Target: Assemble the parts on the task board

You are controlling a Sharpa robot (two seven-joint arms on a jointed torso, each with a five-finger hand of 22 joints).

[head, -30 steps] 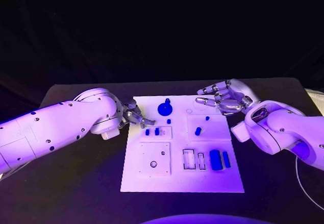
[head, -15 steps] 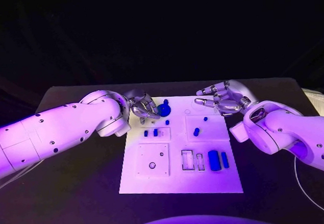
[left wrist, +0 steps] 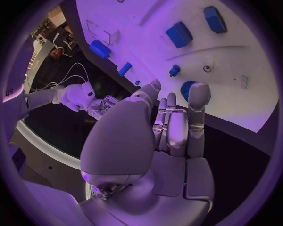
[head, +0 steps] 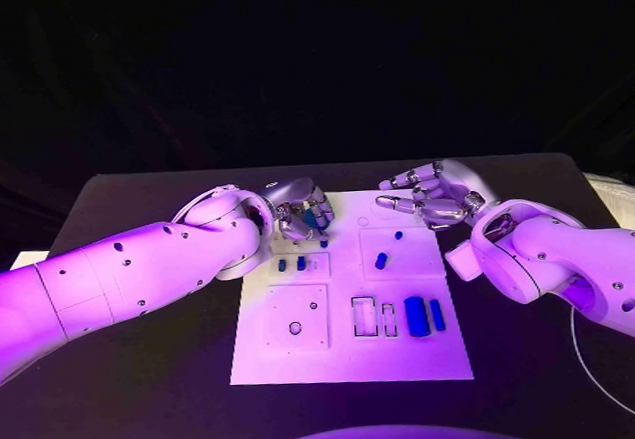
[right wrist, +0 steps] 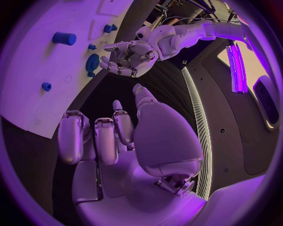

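A black worktop (head: 155, 390) carries the white board (head: 352, 353) at its centre. The left robot hand (head: 300, 213) hovers over the board's 11 o'clock corner, fingers apart and empty, above a round blue part (left wrist: 187, 88). The right robot hand (head: 432, 197) hangs at the board's 1 o'clock corner, fingers loosely spread, holding nothing. Two long blue parts (head: 424, 316) sit at 5 o'clock, small ones (head: 384, 260) near the middle.

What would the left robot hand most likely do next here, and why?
Probably lower and close its fingers on the round blue part at the far end of the task board. The left robot hand hovers open right over that part, holding nothing, while the right robot hand waits open beside the board.
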